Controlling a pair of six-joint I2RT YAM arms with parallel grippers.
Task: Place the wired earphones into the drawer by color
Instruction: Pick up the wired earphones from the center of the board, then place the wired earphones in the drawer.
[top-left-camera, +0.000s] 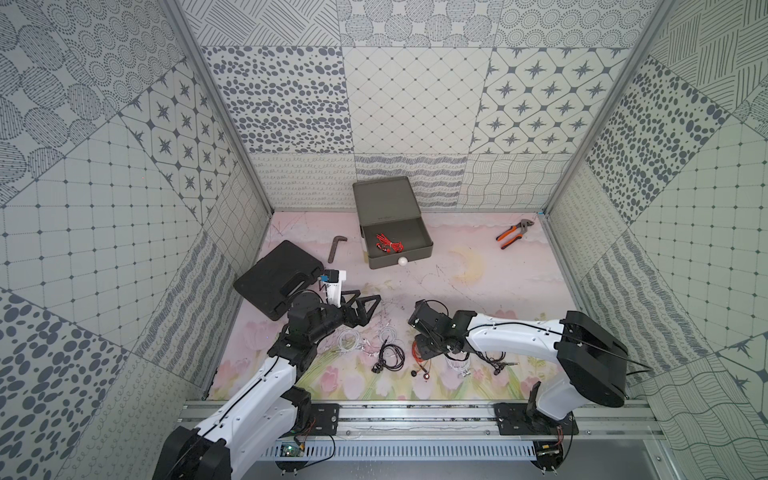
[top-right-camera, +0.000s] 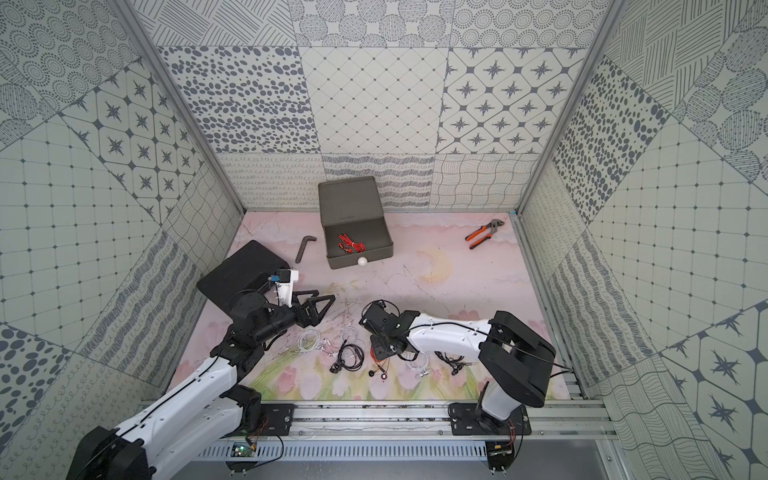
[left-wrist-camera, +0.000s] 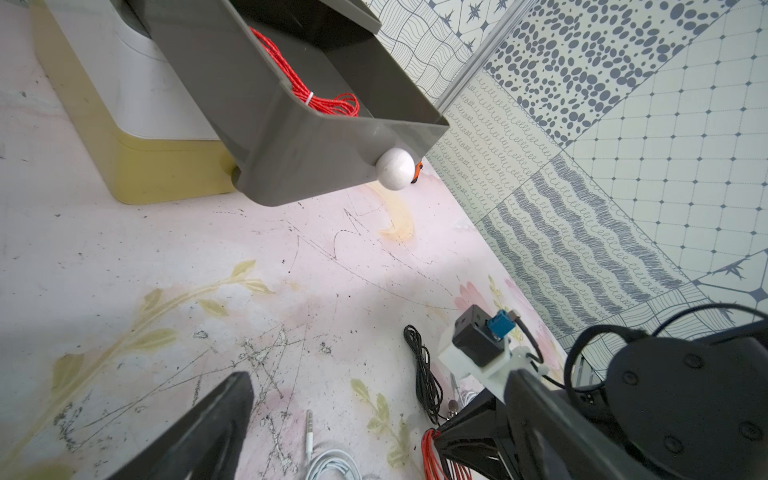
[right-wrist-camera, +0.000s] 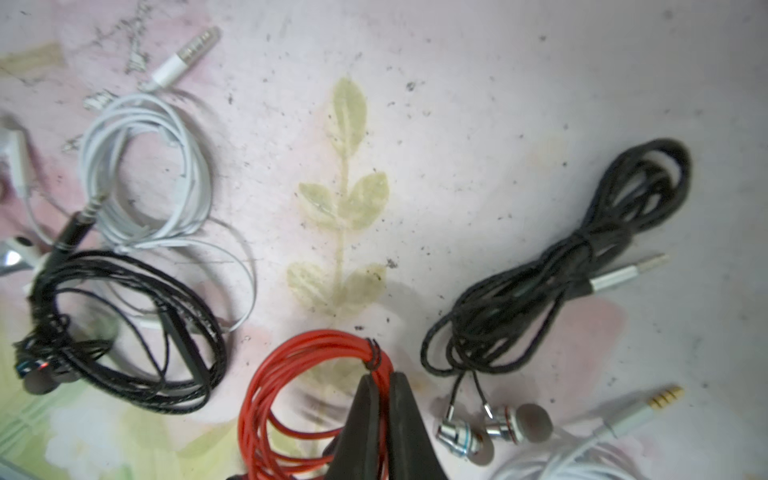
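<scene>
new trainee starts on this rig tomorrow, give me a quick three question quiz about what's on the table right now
1. True or false: the right tool is shut on a red earphone coil.
2. Which drawer of the drawer unit stands pulled out? A grey top drawer, B white middle, C yellow bottom.
3. Fill in: the earphones lying inside it are ___.
Key: 1 true; 2 A; 3 red.
</scene>
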